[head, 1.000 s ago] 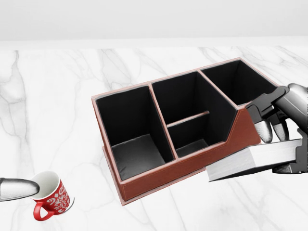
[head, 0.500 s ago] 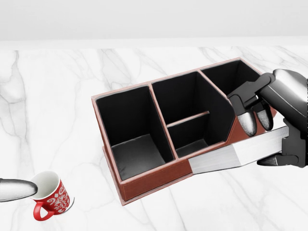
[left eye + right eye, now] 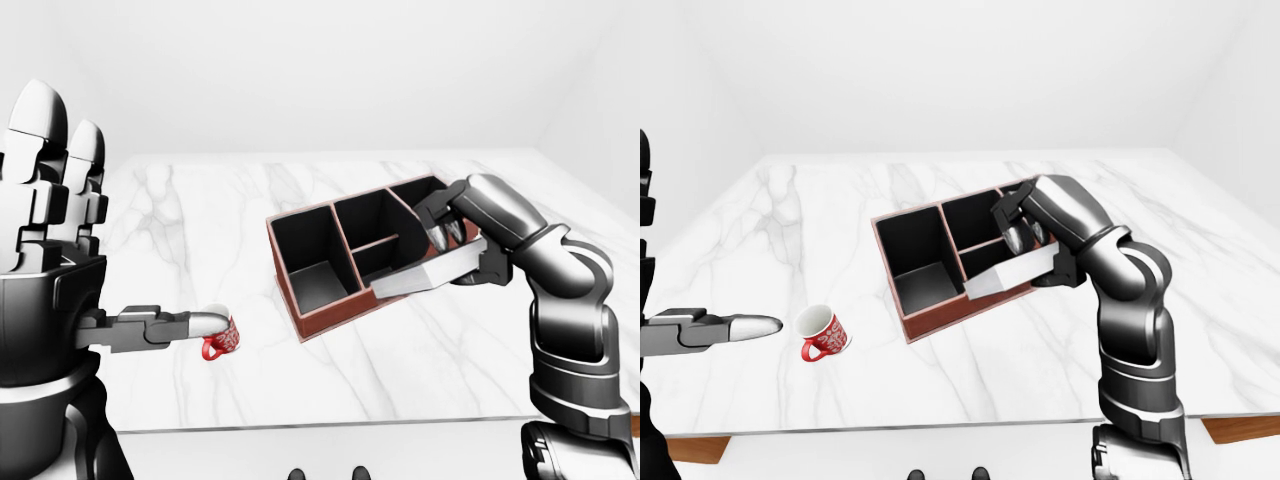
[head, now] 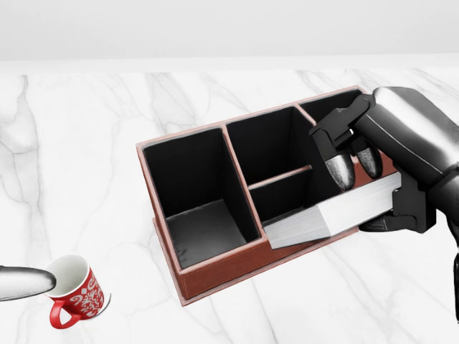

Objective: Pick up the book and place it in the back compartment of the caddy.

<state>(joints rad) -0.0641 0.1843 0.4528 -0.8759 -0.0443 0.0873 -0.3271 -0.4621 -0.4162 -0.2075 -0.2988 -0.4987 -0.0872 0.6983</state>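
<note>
Book (image 4: 337, 215) being clamped flat in right hand (image 4: 373, 183), fingers on top cover and thumb beneath, page edge leading, spanning the lower wall of caddy (image 4: 215, 269) near its low middle cell, likely lining up for insertion. Caddy compartments all showing bare, nothing seated inside; which cell counts as back not being obvious. Left hand (image 3: 735, 325) hovering splayed beside red mug (image 3: 823, 335), gripping nothing.

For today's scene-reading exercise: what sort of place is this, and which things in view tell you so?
Probably a simulated tabletop test room, not a real home: a bare marble table, blank white walls, and only a caddy and mug set out for the robot, whose right hand holds a book.
</note>
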